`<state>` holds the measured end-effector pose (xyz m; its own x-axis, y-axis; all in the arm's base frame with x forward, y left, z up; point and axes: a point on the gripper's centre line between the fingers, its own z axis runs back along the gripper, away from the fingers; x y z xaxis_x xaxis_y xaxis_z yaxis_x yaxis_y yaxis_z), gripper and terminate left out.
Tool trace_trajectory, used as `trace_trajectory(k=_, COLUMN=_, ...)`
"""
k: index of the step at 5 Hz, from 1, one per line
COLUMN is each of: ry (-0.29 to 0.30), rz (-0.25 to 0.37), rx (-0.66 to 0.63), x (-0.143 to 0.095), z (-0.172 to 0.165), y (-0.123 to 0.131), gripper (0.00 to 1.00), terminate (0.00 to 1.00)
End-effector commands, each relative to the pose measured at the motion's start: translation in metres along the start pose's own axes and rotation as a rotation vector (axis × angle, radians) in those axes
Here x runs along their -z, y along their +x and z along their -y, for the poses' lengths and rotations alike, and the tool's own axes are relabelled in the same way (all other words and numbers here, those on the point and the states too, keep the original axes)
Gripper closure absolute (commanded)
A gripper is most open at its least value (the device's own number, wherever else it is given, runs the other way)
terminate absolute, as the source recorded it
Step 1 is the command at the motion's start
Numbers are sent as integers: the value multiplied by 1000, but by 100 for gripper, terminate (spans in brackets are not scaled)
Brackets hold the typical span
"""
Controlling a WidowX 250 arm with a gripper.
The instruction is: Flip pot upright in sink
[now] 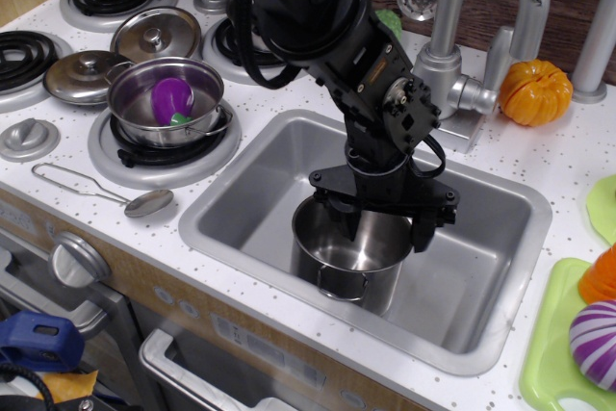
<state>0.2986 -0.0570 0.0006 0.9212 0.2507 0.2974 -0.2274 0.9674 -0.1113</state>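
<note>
The shiny steel pot [348, 259] stands upright and empty in the middle of the grey sink [481, 271], a wire loop handle facing the front. My black gripper [383, 224] hangs straight down over the pot's far rim. Its two fingers [421, 232] are spread wide apart, one inside the pot and the other outside its right rim, and hold nothing. The arm hides the pot's back rim.
A smaller pot [166, 103] with a purple toy stands on the burner to the left, with two lids [154, 34] behind it and a spoon [144, 203] in front. The faucet [452, 55] and an orange pumpkin [534, 91] are behind the sink. A green tray [556, 334] lies at right.
</note>
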Motion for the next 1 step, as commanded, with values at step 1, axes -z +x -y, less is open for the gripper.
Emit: trace_trajectory(k=1, ry=-31, rz=68, rx=-4, x=-18, z=4, y=14, gripper=0, terminate=100)
